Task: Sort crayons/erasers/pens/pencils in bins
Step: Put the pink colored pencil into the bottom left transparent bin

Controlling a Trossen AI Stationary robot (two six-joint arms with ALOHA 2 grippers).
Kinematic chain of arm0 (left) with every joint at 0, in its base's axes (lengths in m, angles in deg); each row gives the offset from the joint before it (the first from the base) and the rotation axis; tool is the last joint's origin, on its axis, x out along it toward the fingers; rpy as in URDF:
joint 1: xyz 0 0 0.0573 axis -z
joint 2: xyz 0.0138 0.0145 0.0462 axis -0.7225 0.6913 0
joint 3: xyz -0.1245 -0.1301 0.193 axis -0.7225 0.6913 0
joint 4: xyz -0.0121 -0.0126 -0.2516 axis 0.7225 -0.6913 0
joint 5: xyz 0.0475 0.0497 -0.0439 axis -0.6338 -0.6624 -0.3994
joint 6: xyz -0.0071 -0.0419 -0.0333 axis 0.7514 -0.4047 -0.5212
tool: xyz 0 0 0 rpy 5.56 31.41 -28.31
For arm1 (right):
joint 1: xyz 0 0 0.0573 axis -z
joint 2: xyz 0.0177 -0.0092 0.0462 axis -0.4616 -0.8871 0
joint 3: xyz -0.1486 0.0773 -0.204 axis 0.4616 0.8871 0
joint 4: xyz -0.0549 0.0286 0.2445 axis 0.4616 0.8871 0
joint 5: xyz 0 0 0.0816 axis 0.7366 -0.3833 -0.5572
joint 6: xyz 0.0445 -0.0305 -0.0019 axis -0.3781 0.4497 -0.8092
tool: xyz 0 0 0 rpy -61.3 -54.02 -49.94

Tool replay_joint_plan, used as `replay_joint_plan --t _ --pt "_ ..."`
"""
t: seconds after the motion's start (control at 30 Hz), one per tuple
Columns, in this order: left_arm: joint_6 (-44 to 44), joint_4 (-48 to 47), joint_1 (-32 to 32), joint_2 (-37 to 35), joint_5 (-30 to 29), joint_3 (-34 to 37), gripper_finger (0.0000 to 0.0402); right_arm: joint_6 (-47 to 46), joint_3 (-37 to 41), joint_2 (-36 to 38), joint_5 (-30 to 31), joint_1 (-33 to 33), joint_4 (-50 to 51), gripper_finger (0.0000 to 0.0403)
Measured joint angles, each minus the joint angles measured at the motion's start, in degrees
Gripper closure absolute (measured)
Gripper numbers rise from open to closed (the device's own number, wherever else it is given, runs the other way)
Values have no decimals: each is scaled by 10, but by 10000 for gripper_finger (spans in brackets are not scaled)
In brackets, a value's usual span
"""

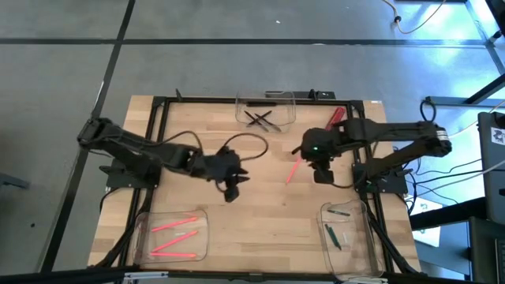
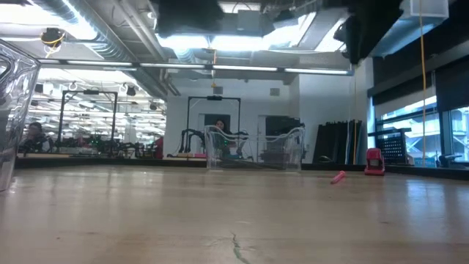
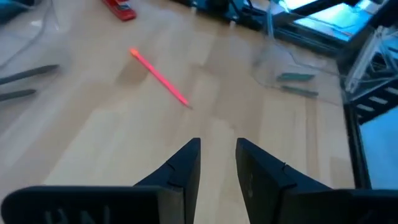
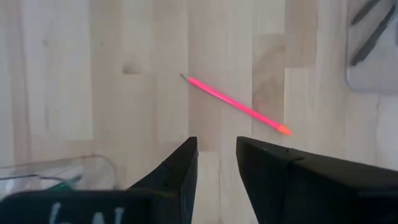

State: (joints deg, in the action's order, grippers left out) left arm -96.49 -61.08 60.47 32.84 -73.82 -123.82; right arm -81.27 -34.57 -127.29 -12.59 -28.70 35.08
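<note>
While thin pink pencil lies loose on woodgrain table, right gripper hovers narrowly parted, seemingly empty.

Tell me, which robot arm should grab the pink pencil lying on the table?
Probably the left arm, as the pink bin is on its side. The right arm's fingers hover beside the loose pink pencil, open and empty, with the pencil straight ahead in its wrist view. The left arm's fingers sit farther off near the table's middle, also open and empty.

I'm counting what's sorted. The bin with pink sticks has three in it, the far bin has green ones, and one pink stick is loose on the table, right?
Not quite. In the high view the far bin holds black sticks; the green sticks are in the bin near the right arm. The rest holds: three in the pink bin, one loose stick.
</note>
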Motion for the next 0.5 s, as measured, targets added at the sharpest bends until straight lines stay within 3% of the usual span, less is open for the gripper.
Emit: replay_joint_plan --t 0.1,0.37,0.5 --pt "26 -1 -40 20 35 -32 308 -6 -4 22 1 -16 -2 289" --pt "70 -76 -105 109 36 -169 311 -11 -3 53 5 -26 -2 289" --pt "70 -83 -118 172 36 -206 311 1 -3 53 41 -26 5 289"
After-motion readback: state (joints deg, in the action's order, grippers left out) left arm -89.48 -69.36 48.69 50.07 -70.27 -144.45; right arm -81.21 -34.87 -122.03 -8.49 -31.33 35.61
